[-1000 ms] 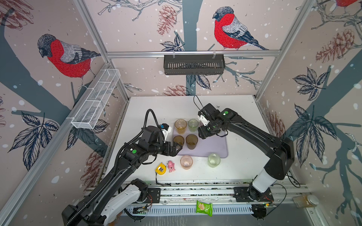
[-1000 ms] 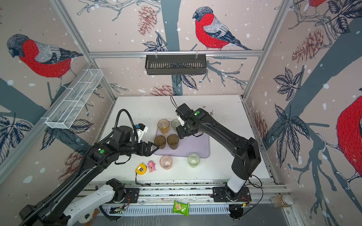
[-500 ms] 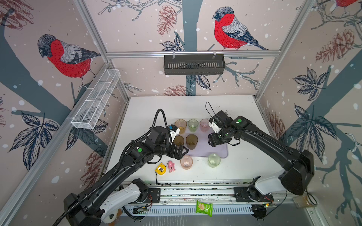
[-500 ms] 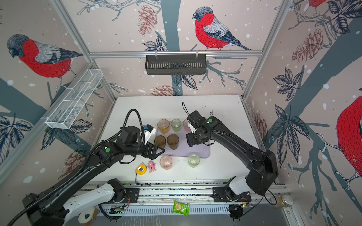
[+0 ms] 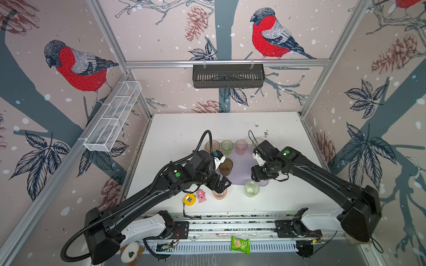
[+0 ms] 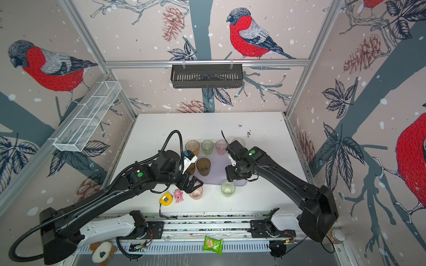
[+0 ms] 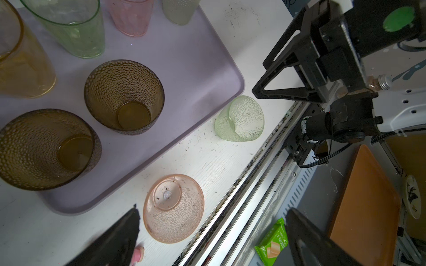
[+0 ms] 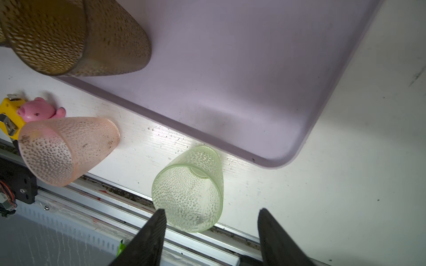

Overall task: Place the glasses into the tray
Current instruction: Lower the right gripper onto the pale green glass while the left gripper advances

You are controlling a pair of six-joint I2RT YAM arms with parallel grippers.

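Green snack packet below the front rail: print beside a wafer picture, too blurred to read.

Tray: matte pale-lavender plastic, flat, rounded corners, low rim. It sits on a white wood-grain table.

Far row, standing in the tray:
- smooth amber glass
- smooth green glass
- faceted pink glass
- frosted whitish glass, partly behind the right arm

Nearer row, also in the tray: two brown glasses, tapered, dimpled all over, mouths up.

Off the tray, upright on the table just beside its near rim: dimpled pink glass with dark specks on its bottom, and dimpled pale green glass. Both are translucent.

Left claw: black fingers spread wide, holding nothing, above the dimpled pink glass.

Right claw: fingers apart, holding nothing, above the dimpled pale green glass and clear of it.

Yellow tape measure and pink toy pig lie beside the dimpled pink glass.
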